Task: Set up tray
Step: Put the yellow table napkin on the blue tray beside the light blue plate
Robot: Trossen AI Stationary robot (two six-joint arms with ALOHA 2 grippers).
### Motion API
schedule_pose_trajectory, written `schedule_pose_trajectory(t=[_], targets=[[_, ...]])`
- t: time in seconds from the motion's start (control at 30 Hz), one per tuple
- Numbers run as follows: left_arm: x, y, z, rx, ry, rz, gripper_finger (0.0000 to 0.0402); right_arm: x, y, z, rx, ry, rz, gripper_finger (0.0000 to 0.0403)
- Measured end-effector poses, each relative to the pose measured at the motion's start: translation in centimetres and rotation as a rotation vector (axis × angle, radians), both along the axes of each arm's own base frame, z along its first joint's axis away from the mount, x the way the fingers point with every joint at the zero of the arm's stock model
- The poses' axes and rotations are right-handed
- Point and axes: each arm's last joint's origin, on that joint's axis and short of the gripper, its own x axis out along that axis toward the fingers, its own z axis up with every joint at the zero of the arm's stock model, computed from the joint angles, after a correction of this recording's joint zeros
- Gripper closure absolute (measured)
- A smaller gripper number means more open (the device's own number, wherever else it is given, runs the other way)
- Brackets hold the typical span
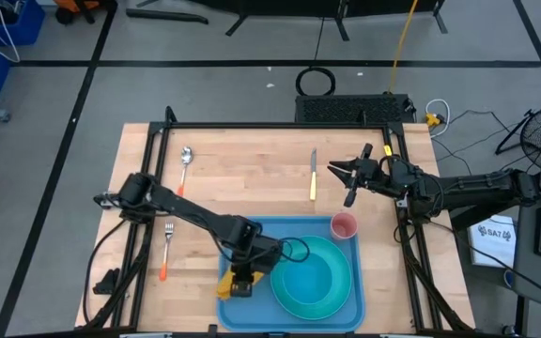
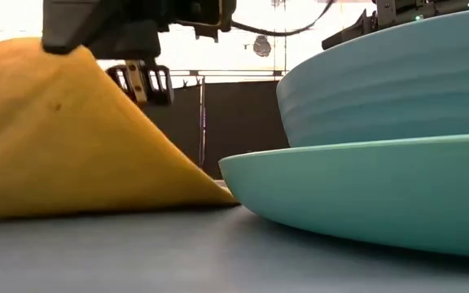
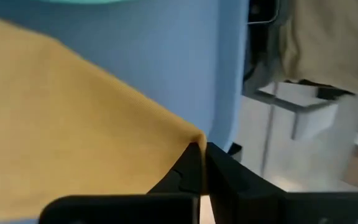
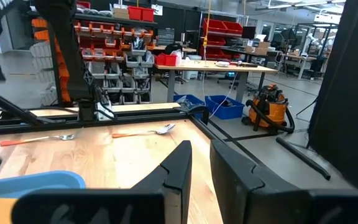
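- We locate the tray point(image 1: 346, 305) at the near edge of the wooden table point(image 1: 242, 174), right of centre.
- We note a round teal bowl point(image 1: 314, 278) lying in the tray, with a shallower dish beneath it in the low view.
- We see the left gripper point(image 1: 239, 284) at the tray's left end, its fingers point(image 3: 188, 168) closed on a corner of the yellow cloth point(image 1: 225, 284). The cloth point(image 3: 73, 118) hangs from the gripper down to the tray floor and overhangs the left rim.
- We see the right gripper point(image 1: 344, 175) above bare table behind the tray, apart from all objects, its fingers point(image 4: 179, 168) slightly parted and holding nothing.
- We record a pink cup point(image 1: 344, 226) at the tray's far right corner.
- We record a knife point(image 1: 313, 176), spoon point(image 1: 185, 161) and orange-handled fork point(image 1: 166, 249) on the table outside the tray.
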Motion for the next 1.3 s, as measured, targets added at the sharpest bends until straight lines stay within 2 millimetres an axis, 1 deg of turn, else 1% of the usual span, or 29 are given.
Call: schedule_pose_trajectory(t=[0.13, 0.3, 0.47, 0.63, 0.73, 0.8, 0.87, 0.93, 1.0, 1.17, 1.3], targets=[[0.9, -1.0, -1.1, -0.103, -0.034, -0.046, 0.0391, 0.0, 0.0, 0.0, 0.004, -0.001, 0.000, 0.0353], [1.6, -2.0, -1.5, -0.151, -0.111, -0.073, 0.0351, 0.0, 0.0, 0.0, 0.012, -0.005, 0.001, 0.0353], [1.7, -2.0, -1.7, -0.072, -0.159, -0.064, 0.0319, 0.0, 0.0, 0.0, 0.028, -0.010, 0.001, 0.0353], [1.8, -1.8, -1.7, -0.049, -0.181, -0.078, 0.0308, 0.0, 0.0, 0.0, 0.028, -0.010, 0.001, 0.0353], [1.4, -0.9, -1.9, 0.044, -0.146, -0.053, 0.0305, 0.0, 0.0, 0.0, 0.028, -0.010, 0.001, 0.0353], [0.9, -0.3, -2.1, 0.177, -0.123, -0.050, 0.0312, 0.0, 0.0, 0.0, 0.028, -0.010, 0.002, 0.0353], [0.6, 0.1, -2.3, 0.283, -0.125, -0.068, 0.0334, 0.0, 0.0, 0.0, 0.026, -0.009, 0.002, 0.0353], [0.6, 0.4, -2.4, 0.327, -0.137, -0.085, 0.0371, 0.0, 0.0, 0.0, 0.024, -0.009, 0.001, 0.0353], [0.7, 0.6, -2.4, 0.351, -0.156, -0.081, 0.0392, 0.0, 0.0, 0.0, 0.026, -0.010, 0.001, 0.0353], [0.8, 0.7, -2.4, 0.440, -0.203, -0.101, 0.0398, 0.0, 0.0, 0.0, 0.028, -0.010, 0.002, 0.0353], [0.8, 0.6, -2.6, 0.467, -0.201, -0.106, 0.0399, 0.0, 0.0, 0.0, 0.028, -0.010, 0.002, 0.0353]])
